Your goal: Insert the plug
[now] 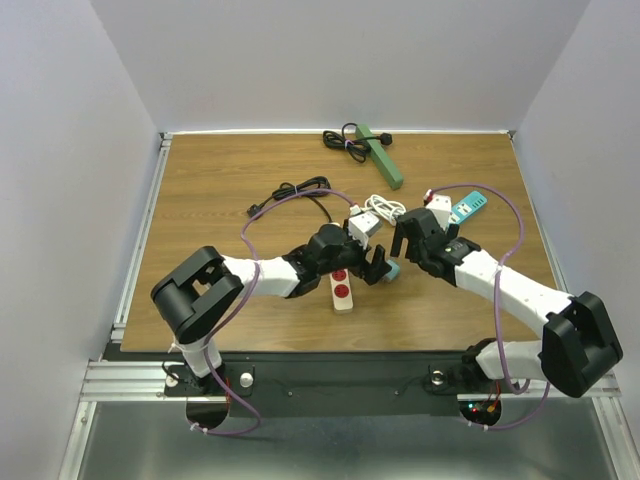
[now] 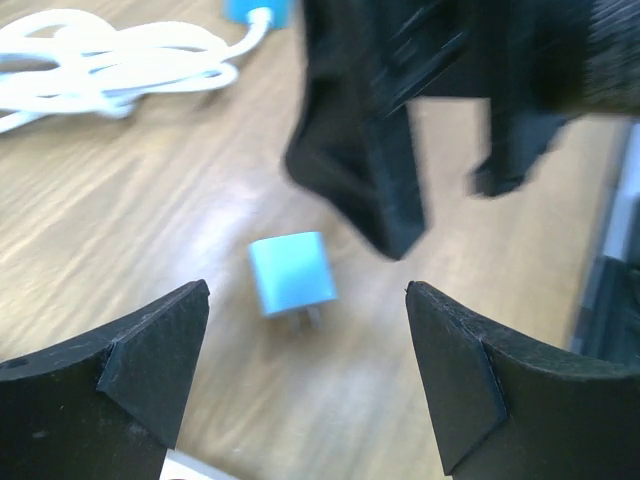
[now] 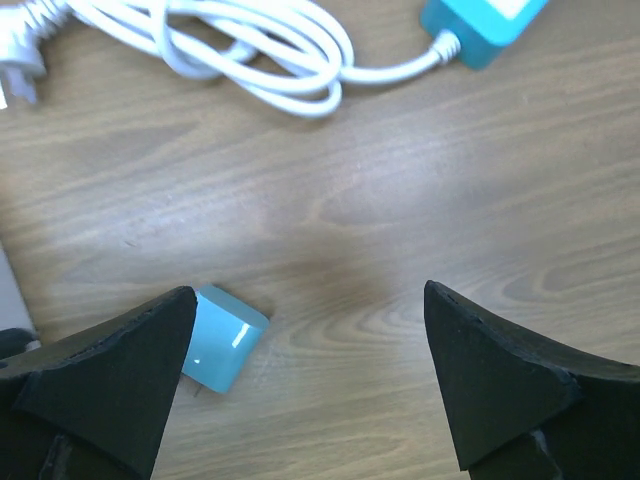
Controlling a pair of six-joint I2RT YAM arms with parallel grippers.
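Blue plug [image 2: 292,273] lies loose on table [image 1: 220,180], between both grippers, just right of white power strip [image 1: 342,290]. Left gripper [image 2: 305,300] jaws spread wide, empty; right gripper [image 3: 308,295] same. Plug likely light, rigid, slick plastic. Pinch the flat sides, leave the prongs free.

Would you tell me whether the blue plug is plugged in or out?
Out: the blue plug lies loose on the table, prongs exposed.
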